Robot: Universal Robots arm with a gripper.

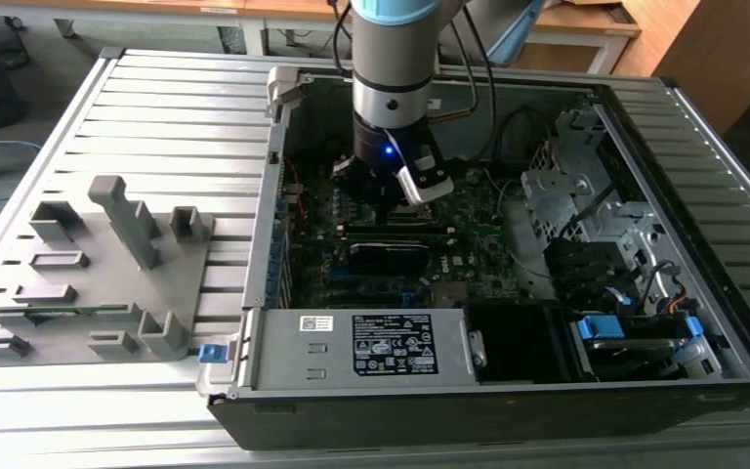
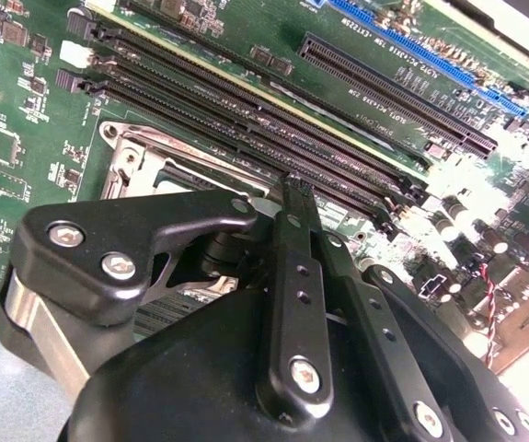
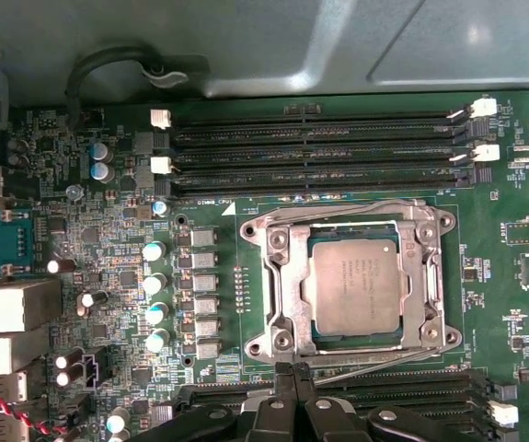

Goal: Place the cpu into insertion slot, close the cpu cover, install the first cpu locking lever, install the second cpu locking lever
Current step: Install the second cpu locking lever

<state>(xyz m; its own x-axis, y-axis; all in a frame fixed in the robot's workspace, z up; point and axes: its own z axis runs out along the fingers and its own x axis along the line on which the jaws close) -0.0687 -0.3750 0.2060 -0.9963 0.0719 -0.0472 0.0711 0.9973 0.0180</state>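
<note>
- Looking at the first wrist view, you'll find the cpu [image 3: 354, 281] already seated in the insertion slot [image 3: 282, 276], dull metal top facing up.
- The cpu cover [image 3: 425, 276] appears to lie down flat around the chip, its window framing it. I judge the first two steps done.
- Your gripper [image 3: 292, 370] has its fingers pinched narrow, tips together, and nothing shows between them.
- The fingertips sit just beside the socket edge, over the nearer bank of memory slots [image 3: 411, 387]. The chip lies straight ahead of them.
- A thin lever rod [image 3: 384, 366] seems to run along that near edge, its long axis parallel to the slots. I cannot tell whether it is latched.
- In the exterior view, the power supply box [image 1: 362, 342] lies at six o'clock from the gripper [image 1: 382, 191] and the drive bays [image 1: 570, 195] at three o'clock, so room is tight.
</note>
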